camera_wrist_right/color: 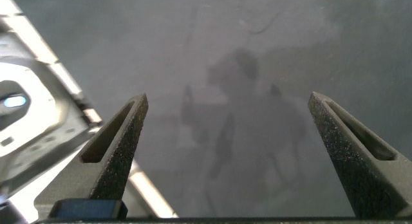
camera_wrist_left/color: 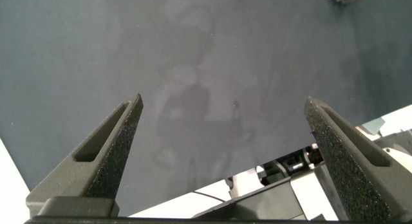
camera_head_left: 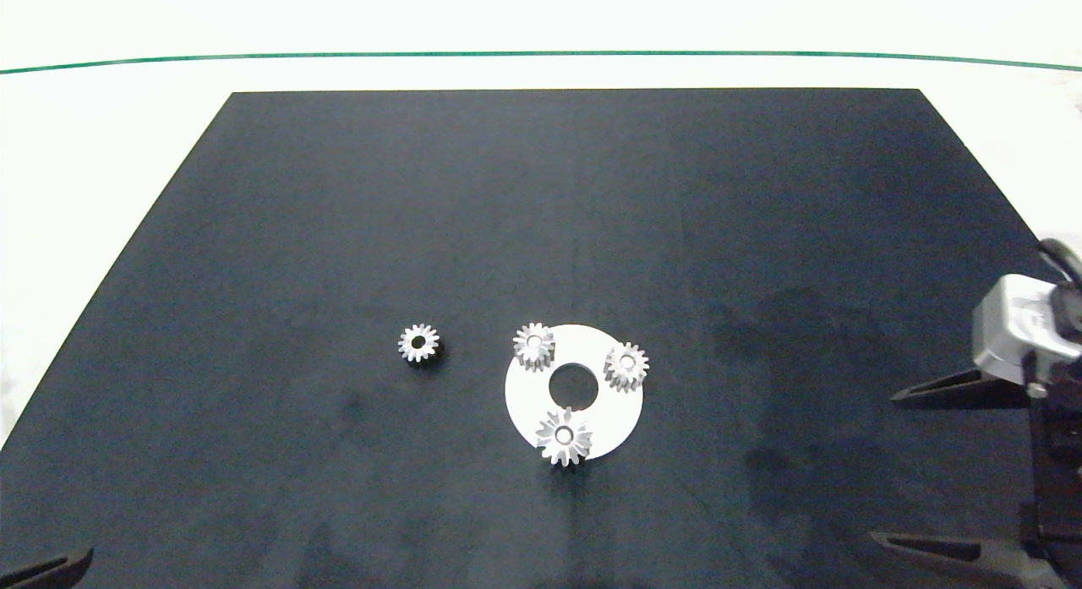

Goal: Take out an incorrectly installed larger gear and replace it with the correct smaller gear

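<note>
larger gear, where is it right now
In the head view, the larger gear sits on the near edge of the white disc, just below its centre hole, with two smaller gears on the disc's far side.

We see even, bright light from overhead: the pale surround past the black mat (camera_head_left: pixel 541 234) is washed nearly white along the top of the head view. Soft arm shadows smudge the mat's right side and lower edge, and each gear casts only a small, faint shadow. Both wrist views look hazy, with blurred grey reflections on the mat's sheen.
</note>
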`<state>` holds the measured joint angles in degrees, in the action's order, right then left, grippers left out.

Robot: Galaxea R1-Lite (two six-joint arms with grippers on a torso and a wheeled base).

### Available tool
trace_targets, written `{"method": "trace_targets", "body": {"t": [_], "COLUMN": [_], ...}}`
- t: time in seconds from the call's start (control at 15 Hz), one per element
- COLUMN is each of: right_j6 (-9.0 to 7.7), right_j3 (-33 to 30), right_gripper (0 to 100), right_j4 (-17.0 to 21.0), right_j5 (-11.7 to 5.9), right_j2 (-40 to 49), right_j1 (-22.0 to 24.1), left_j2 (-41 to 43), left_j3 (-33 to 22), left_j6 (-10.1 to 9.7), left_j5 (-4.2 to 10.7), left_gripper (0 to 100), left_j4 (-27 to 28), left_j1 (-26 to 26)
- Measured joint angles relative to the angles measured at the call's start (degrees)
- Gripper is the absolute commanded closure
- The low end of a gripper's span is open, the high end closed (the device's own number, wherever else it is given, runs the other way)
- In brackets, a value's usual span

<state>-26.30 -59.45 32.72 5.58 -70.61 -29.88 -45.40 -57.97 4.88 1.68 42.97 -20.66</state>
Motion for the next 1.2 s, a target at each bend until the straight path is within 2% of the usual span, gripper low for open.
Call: {"method": "trace_targets", "body": {"t": [0.07, 0.2, 0.33, 0.4, 0.47, 0.6, 0.8, 1.0, 1.2], "right_j6": [0.01, -0.07, -0.05, -0.02, -0.02, 0.01, 0.15, 0.44, 0.59], "right_j3": [-0.09, -0.28, -0.55, -0.63, -0.72, -0.72, -0.55, -0.44, -0.46], "right_gripper": [0, 0, 0, 0, 0, 0, 0, 0, 0], "right_j4": [-1.19, -3.64, -6.21, -7.56, -8.87, -11.53, -15.71, -20.89, -27.68], "right_j5": [-1.57, -3.44, -6.84, -8.00, -8.45, -9.08, -11.39, -11.59, -11.91], "right_j2": [-1.50, -4.50, -7.14, -8.28, -9.44, -11.39, -14.23, -17.40, -21.76], "right_j1": [-1.27, -4.10, -7.22, -8.77, -10.39, -13.18, -16.97, -18.88, -19.83], "left_j2": [-0.33, -0.93, -1.26, -1.34, -1.35, -1.32, -1.18, -0.88, -0.62], "left_j3": [-0.18, -0.41, -0.50, -0.55, -0.61, -1.07, -2.32, -2.95, -3.17], "left_j6": [0.00, -0.04, -0.20, -0.22, -0.24, -0.61, -1.18, -1.16, -1.13], "left_j5": [-0.01, -0.04, -0.15, -0.15, -0.17, -1.11, -1.38, -1.39, -1.71], "left_gripper": [0, 0, 0, 0, 0, 0, 0, 0, 0], "left_j4": [-0.01, -0.72, -1.96, -2.45, -3.04, -3.56, -3.67, -3.64, -3.67], "left_j1": [-0.20, -0.37, -0.39, -0.41, -0.45, -0.91, -1.24, -1.46, -1.61]}}
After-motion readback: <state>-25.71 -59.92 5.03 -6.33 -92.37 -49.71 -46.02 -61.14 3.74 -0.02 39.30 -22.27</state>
